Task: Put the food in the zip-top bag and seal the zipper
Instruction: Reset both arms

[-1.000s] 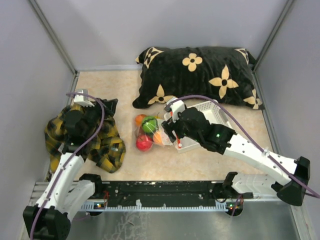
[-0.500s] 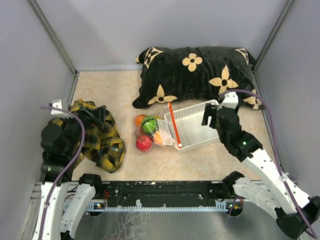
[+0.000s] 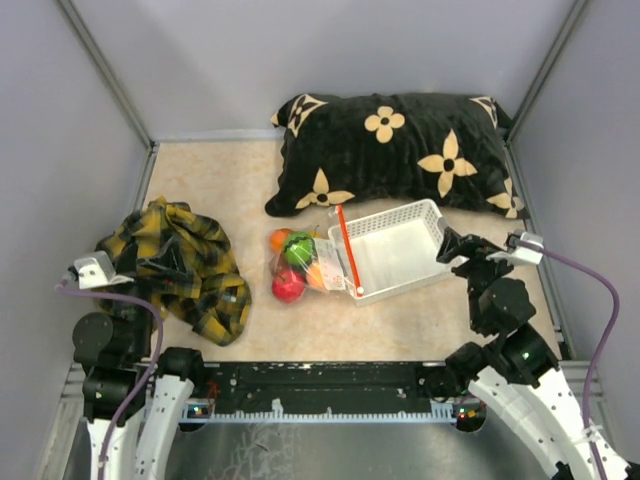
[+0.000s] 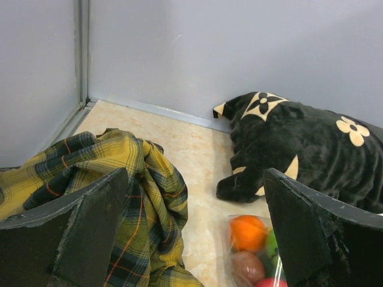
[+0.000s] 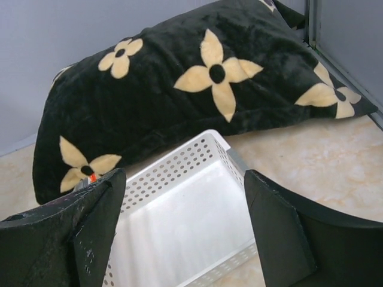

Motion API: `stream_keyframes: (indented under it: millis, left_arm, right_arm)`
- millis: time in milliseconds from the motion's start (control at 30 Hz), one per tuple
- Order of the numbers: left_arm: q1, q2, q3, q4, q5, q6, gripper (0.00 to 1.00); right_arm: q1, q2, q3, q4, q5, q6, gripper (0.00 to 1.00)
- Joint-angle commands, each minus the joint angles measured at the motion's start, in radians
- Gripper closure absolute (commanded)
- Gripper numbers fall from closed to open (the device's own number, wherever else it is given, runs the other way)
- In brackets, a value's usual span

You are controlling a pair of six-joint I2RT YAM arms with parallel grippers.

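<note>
The clear zip-top bag [image 3: 303, 262] lies on the table left of the basket, with toy fruits inside: an orange one [image 3: 280, 240], a green one [image 3: 298, 250] and a red one [image 3: 288, 286]. Its red-orange zipper strip [image 3: 347, 250] runs straight along the basket's left rim. In the left wrist view the orange fruit [image 4: 248, 232] and a brown one [image 4: 246, 266] show through the plastic. My left gripper [image 4: 197, 239] is open and empty, back near the plaid cloth. My right gripper [image 3: 452, 247] is open and empty, right of the basket; it also shows in the right wrist view [image 5: 179, 239].
A white lattice basket [image 3: 428, 212] stands empty at centre right, and also shows in the right wrist view [image 5: 203, 152]. A black pillow with cream flowers [image 3: 400, 150] lies along the back. A yellow plaid cloth [image 3: 185, 265] is heaped at the left. Grey walls close in on three sides.
Both arms have pulled back toward their bases. The right gripper left the bag's zipper edge and now sits right of the basket. The left gripper moved left and toward the front, still over the plaid cloth.
</note>
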Motion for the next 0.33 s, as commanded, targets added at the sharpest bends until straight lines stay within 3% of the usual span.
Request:
stream_keyframes:
  millis: [0, 300]
  left_arm:
    - [0.003, -0.004, -0.003, 0.019, -0.050, 0.026, 0.00]
    - [0.003, -0.005, -0.008, 0.015, -0.058, 0.029, 0.00]
  right_arm:
    - [-0.005, -0.049, -0.024, 0.121, 0.021, 0.013, 0.20]
    - [-0.003, -0.048, -0.008, 0.132, 0.008, -0.012, 0.20]
